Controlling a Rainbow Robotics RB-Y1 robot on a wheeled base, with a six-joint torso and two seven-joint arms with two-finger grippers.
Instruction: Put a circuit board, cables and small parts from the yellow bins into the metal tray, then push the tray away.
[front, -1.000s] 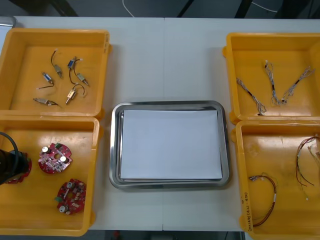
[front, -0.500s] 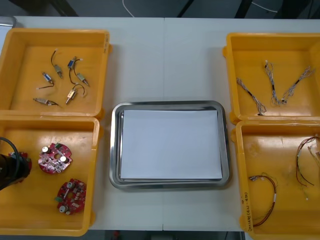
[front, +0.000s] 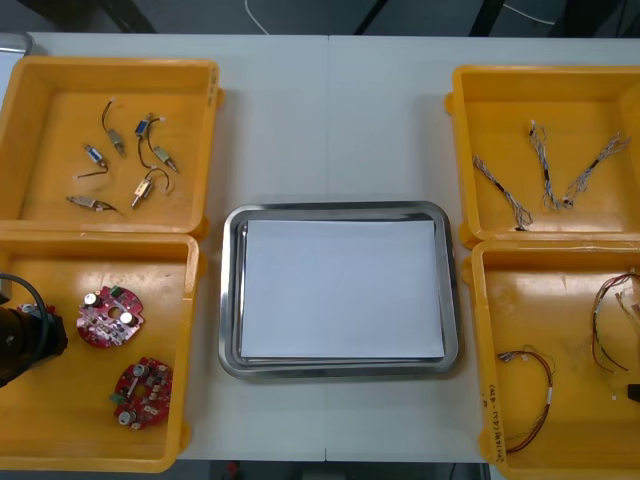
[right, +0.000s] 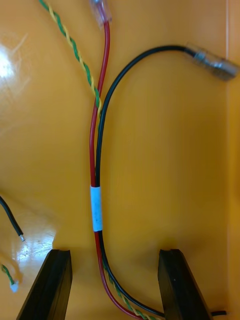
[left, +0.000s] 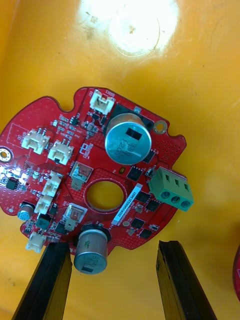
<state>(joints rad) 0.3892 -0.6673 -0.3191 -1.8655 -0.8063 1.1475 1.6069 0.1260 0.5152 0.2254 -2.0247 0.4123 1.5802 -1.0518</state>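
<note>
My left gripper (left: 114, 282) is open and hangs low over a round red circuit board (left: 95, 170) on the floor of the near left yellow bin (front: 60, 275). The board's edge with a grey capacitor lies between the fingers. In the front view the left arm (front: 25, 340) covers that spot, with two more boards (front: 110, 317) (front: 142, 391) beside it. My right gripper (right: 114, 287) is open over the near right bin (front: 500, 300). A red and black cable (right: 96, 210), bundled with a yellow-green twisted one, runs between its fingers. The metal tray (front: 230, 300) holds a white sheet.
Small metal parts (front: 130, 165) lie in the far left bin. Twisted blue and white cables (front: 545, 170) lie in the far right bin. More red and black cables (front: 530, 400) sit in the near right bin. A loose black wire end (right: 12, 220) lies near my right gripper's finger.
The left arm has crept slightly right and toward the front, hiding the board beneath it. A dark tip of the right arm has come in at the right edge.
</note>
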